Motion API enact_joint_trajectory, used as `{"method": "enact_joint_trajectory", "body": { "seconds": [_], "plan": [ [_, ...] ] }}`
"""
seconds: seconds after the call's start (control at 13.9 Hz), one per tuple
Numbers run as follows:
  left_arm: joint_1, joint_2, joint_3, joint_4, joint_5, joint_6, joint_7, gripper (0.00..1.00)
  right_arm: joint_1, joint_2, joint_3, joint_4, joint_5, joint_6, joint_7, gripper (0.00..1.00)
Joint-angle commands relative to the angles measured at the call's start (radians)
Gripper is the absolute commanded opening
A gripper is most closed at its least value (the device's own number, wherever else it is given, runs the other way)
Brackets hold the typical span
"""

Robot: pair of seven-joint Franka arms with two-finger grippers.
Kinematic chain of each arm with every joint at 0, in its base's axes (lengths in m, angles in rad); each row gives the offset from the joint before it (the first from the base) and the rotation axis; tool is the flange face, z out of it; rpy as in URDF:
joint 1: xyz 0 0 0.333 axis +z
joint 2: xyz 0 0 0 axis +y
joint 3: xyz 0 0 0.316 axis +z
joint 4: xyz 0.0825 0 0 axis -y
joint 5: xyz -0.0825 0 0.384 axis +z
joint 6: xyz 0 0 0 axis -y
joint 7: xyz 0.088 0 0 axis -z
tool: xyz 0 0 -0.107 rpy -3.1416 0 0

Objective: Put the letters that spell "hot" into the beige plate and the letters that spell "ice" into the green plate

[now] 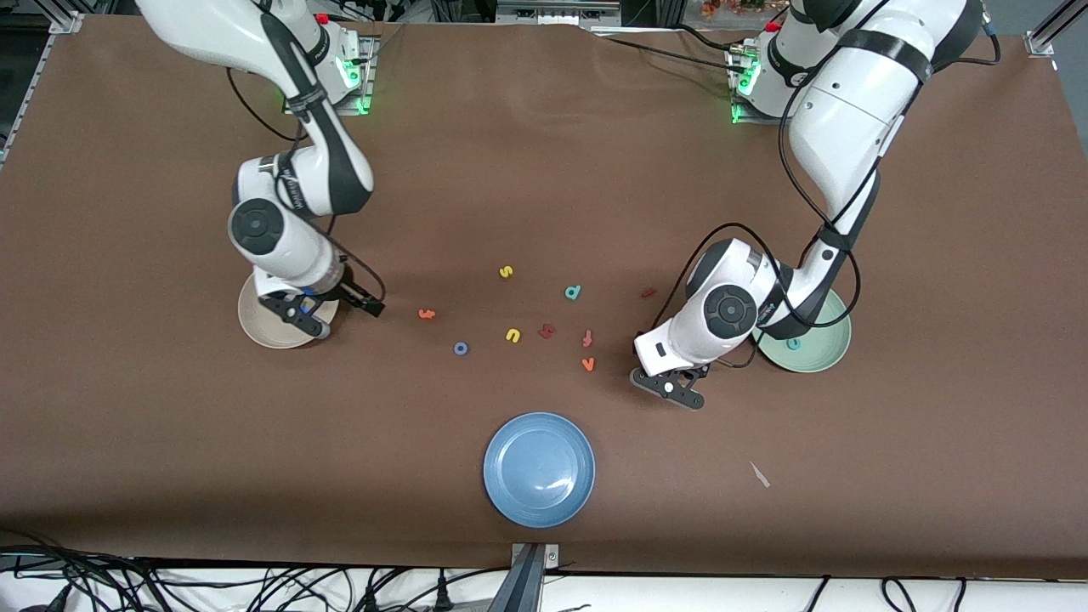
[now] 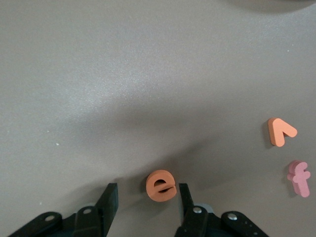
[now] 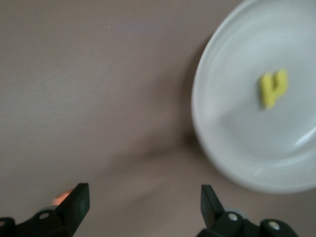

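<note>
Brown cloth covers the table (image 1: 127, 442), where foam letters lie scattered between two Franka arms. At the right arm's end, the right gripper (image 1: 327, 306) hangs with fingers spread wide and empty beside the beige plate (image 1: 259, 331), where the yellow h (image 3: 273, 87) lies. At the left arm's end, the left gripper (image 2: 148, 202) is down at the cloth, its fingers (image 2: 109, 200) half spread either side of the orange e (image 2: 160, 185), one finger close to it, the other farther off. The teal c (image 1: 794, 344) rests in the green plate (image 1: 829, 353).

On the cloth between the plates lie the orange t (image 1: 427, 314), the blue o (image 1: 461, 348), the dark red i (image 1: 648, 292), a yellow s (image 1: 506, 272), a yellow u (image 1: 512, 335), a teal d (image 1: 573, 292), an orange v (image 2: 280, 131) and a pink f (image 2: 299, 177). Nearest the front camera sits a blue plate (image 1: 539, 468), holding nothing.
</note>
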Motion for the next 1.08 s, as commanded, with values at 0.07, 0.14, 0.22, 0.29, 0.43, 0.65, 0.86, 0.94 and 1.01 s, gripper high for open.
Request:
{"method": "enact_joint_trajectory", "body": {
  "seconds": [0.07, 0.14, 0.22, 0.29, 0.43, 0.65, 0.86, 0.94, 1.01],
  "plan": [
    [-0.014, 0.007, 0.003, 0.012, 0.029, -0.005, 0.0, 0.56, 0.024, 0.065, 0.039, 0.084, 0.0, -0.013, 0.351, 1.0],
    [-0.016, 0.011, 0.003, 0.012, 0.026, -0.003, 0.0, 0.56, 0.041, 0.078, 0.04, 0.091, 0.0, -0.007, 0.415, 1.0],
    [-0.02, 0.011, 0.003, 0.012, 0.024, -0.003, -0.001, 0.56, 0.051, 0.094, 0.04, 0.104, 0.001, -0.001, 0.471, 1.0],
    [-0.022, 0.011, 0.003, 0.012, 0.027, -0.003, 0.0, 0.55, 0.056, 0.114, 0.042, 0.119, 0.001, -0.001, 0.521, 1.0],
    [-0.025, 0.018, 0.006, 0.012, 0.03, -0.001, 0.004, 0.55, 0.074, 0.157, 0.043, 0.154, 0.001, -0.001, 0.592, 1.0],
    [-0.025, 0.022, 0.009, 0.009, 0.039, 0.05, 0.008, 0.41, 0.091, 0.203, 0.043, 0.2, 0.001, 0.01, 0.647, 1.0],
    [-0.023, 0.034, 0.011, 0.009, 0.095, 0.068, 0.007, 0.28, 0.104, 0.236, 0.043, 0.199, 0.001, 0.059, 0.658, 1.0],
    [-0.022, 0.034, 0.011, 0.009, 0.096, 0.068, 0.007, 0.2, 0.102, 0.236, 0.043, 0.196, 0.001, 0.07, 0.657, 1.0],
    [-0.02, 0.03, 0.011, 0.009, 0.095, 0.066, -0.001, 0.12, 0.102, 0.236, 0.043, 0.188, 0.001, 0.08, 0.655, 0.99]
  ]
}}
